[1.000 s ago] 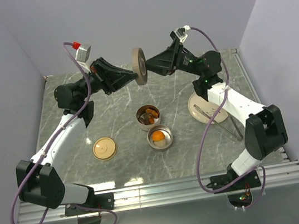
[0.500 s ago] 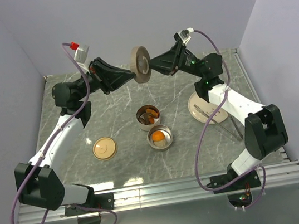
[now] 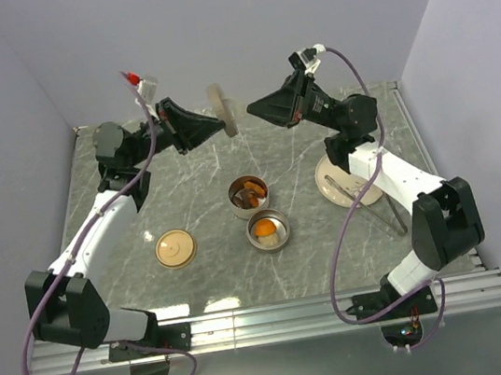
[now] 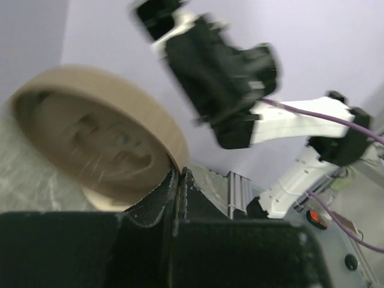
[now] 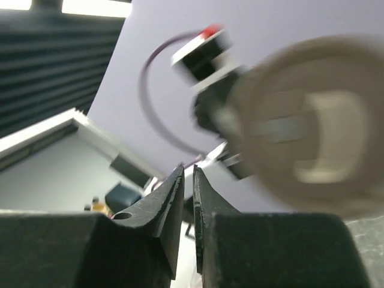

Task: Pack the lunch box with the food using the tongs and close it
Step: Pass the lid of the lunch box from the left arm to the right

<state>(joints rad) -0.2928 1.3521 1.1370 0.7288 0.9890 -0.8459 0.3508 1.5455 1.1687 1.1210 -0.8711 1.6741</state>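
Observation:
My left gripper (image 3: 218,122) (image 4: 178,174) is raised over the back of the table, shut on the rim of a round tan lid (image 3: 224,108) (image 4: 96,135) held on edge. Facing it, my right gripper (image 3: 252,109) (image 5: 188,172) hangs a short way to the lid's right, its jaws nearly together with nothing between them; the lid (image 5: 312,138) shows blurred ahead. Two steel tins of the lunch box stand mid-table: one (image 3: 249,196) holds reddish-brown food, the other (image 3: 267,230) an orange chunk. The tongs (image 3: 368,196) lie across the pink plate (image 3: 334,189).
A second tan lid (image 3: 175,249) lies flat on the marble table (image 3: 217,277) left of the tins. Purple walls close in the back and both sides. A metal rail (image 3: 270,315) runs along the near edge by the arm bases.
The right gripper has let go of the raised lid, stayed about where it was and closed its jaws. The left gripper has pulled the lid slightly left, still gripping it.

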